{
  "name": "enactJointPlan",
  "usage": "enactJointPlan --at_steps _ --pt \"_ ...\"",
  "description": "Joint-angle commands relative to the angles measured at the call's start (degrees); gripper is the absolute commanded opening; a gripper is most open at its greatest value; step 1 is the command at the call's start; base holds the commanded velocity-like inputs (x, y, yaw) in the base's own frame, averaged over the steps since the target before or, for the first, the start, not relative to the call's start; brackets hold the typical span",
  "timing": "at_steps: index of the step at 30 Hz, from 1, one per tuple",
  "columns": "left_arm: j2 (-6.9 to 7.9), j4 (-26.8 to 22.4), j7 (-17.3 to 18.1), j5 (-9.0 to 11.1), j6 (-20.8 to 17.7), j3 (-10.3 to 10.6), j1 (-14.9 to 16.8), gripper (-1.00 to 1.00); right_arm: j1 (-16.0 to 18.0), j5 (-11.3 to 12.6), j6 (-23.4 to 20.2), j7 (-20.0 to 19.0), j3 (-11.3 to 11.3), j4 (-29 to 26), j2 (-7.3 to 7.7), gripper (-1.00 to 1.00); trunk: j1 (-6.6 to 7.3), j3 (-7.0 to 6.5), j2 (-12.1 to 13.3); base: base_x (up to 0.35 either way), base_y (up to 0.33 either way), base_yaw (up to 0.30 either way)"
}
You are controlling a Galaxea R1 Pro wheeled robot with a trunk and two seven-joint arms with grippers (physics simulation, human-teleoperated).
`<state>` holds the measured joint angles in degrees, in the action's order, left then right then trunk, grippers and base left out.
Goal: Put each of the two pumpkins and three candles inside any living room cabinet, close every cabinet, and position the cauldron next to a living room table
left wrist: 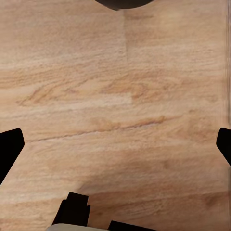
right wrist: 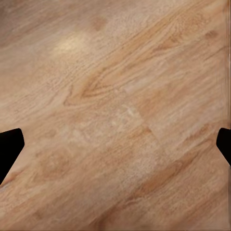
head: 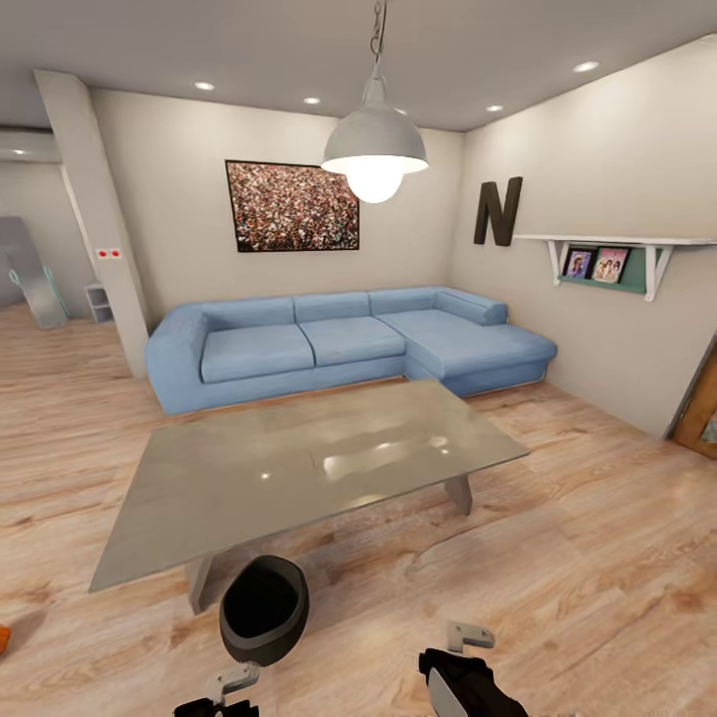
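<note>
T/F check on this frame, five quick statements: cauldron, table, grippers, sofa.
1. The cauldron stands on the floor by the near edge of the table. True.
2. The cauldron sits on top of the table. False: it is on the floor, and the glass top is bare.
3. Both grippers are open and hold nothing. True: in the wrist views the left gripper and the right gripper have their fingers wide apart over bare wood.
4. The sofa behind the table is red. False: it is blue.
5. A pumpkin lies on the sofa. False: its cushions are bare.
</note>
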<state>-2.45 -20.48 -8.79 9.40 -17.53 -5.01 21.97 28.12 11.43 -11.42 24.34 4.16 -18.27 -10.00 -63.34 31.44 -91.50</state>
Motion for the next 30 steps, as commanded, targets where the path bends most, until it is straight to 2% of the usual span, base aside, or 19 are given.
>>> enactJointPlan --at_steps 1,30 --pt "-0.01 0.0 0.0 0.0 0.0 0.0 0.0 1.0 0.0 0.0 0.0 0.0 0.0 0.1 0.0 1.0 0.0 0.0 0.0 0.0 0.0 -0.285" --pt "-0.01 0.0 -0.1 0.0 0.0 0.1 0.0 1.0 0.0 0.1 0.2 0.0 -0.4 0.2 0.0 1.0 0.0 0.0 0.0 0.0 0.0 -0.285"
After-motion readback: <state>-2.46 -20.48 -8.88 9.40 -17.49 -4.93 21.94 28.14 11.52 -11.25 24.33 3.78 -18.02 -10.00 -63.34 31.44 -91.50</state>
